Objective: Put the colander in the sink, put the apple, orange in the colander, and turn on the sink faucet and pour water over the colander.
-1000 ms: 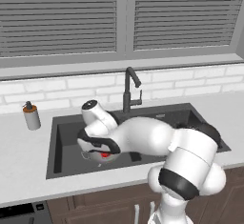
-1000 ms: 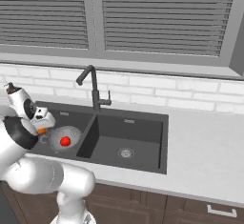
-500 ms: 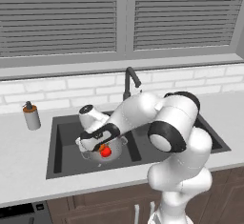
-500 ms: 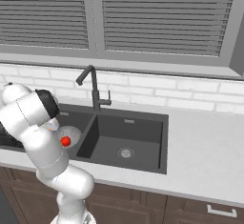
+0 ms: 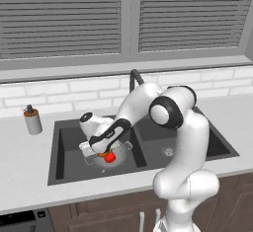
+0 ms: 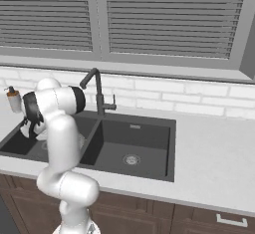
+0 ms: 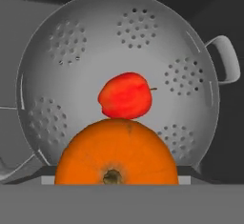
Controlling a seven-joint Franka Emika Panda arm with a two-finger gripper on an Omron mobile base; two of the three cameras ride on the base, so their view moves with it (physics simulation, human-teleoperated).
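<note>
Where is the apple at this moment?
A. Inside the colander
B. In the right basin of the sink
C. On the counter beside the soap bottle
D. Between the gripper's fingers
A. In the hand view the apple lies on the perforated floor of the colander, with the orange nearer the camera; in the left base view the colander sits in the sink's left basin.

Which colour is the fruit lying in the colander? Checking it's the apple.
Red, clearest in the hand view.
</note>
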